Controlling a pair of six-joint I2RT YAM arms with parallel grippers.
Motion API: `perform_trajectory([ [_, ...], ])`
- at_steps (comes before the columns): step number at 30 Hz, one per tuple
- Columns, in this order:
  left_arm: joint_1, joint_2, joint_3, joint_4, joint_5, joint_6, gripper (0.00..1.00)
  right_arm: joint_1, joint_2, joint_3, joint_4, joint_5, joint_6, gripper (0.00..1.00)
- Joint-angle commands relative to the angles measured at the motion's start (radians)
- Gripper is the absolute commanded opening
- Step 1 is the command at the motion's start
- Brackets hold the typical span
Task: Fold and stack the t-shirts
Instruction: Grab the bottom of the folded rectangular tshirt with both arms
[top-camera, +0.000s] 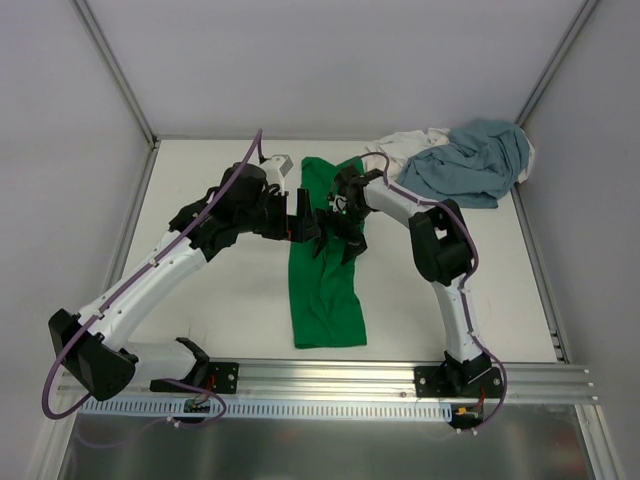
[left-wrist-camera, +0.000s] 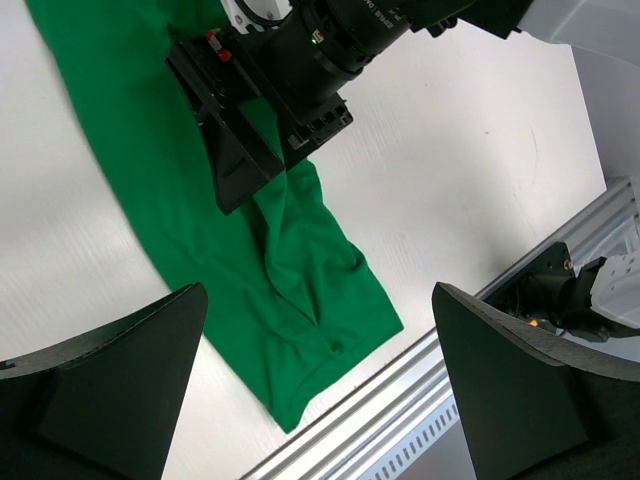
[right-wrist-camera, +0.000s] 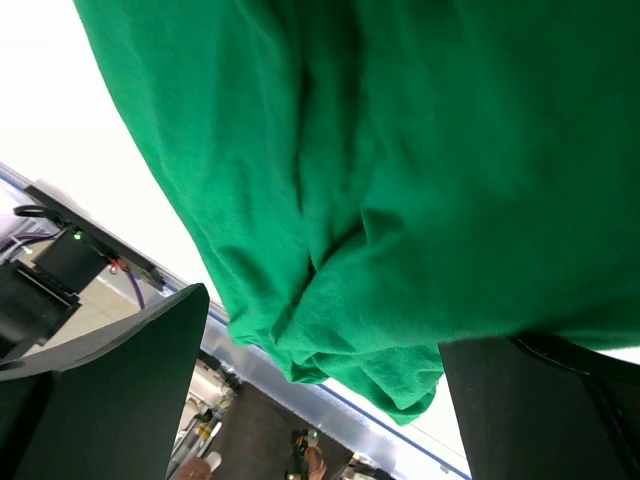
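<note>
Mounting rail (top-camera: 330, 375): seen along the near edge of the table (top-camera: 200, 200), with both arm bases bolted to it.
Green t-shirt (top-camera: 325, 275): laid out as a long narrow strip in the middle of the table, running from the far side toward the rail; its near end stops short of the rail, and creases are seen along its length.
Left gripper (top-camera: 303, 228): held with its fingers spread wide and nothing between them; it is reached in from the left over the strip's left edge, about midway along.
Left wrist view: the green t-shirt (left-wrist-camera: 290, 290) is seen flat on the table below the left gripper (left-wrist-camera: 318, 290).
Right gripper (top-camera: 345, 240): also spread wide, brought down at the strip's right side, facing the left gripper across the cloth.
Right wrist view: the green t-shirt (right-wrist-camera: 400, 180) fills most of the frame, bunched into folds close to the right gripper (right-wrist-camera: 320, 320); no pinch on the cloth can be made out.
Grey-blue t-shirt (top-camera: 470, 160): crumpled in the far right corner, well apart from both grippers.
White t-shirt (top-camera: 405, 145): crumpled beside and partly under the grey-blue one.
</note>
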Motion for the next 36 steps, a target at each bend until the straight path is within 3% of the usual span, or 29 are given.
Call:
perform_trajectory([
  [1, 0.014, -0.024, 0.05, -0.025, -0.025, 0.023, 0.99, 0.015, 0.094, 0.066, 0.026, 0.041, -0.015, 0.99],
  [12, 0.014, -0.044, 0.062, -0.094, -0.048, 0.029, 0.99, -0.009, 0.246, 0.269, 0.001, 0.034, 0.048, 1.0],
  [18, 0.017, -0.023, 0.028, -0.056, -0.018, 0.011, 0.99, -0.018, 0.175, 0.172, -0.011, 0.081, 0.051, 1.0],
  [26, 0.031, 0.025, 0.056, 0.007, 0.014, 0.023, 0.99, -0.058, -0.03, -0.133, 0.027, 0.15, 0.06, 0.99],
  [36, 0.054, 0.037, 0.054, 0.007, 0.035, 0.044, 0.99, -0.069, -0.087, -0.153, 0.032, 0.139, 0.057, 0.99],
])
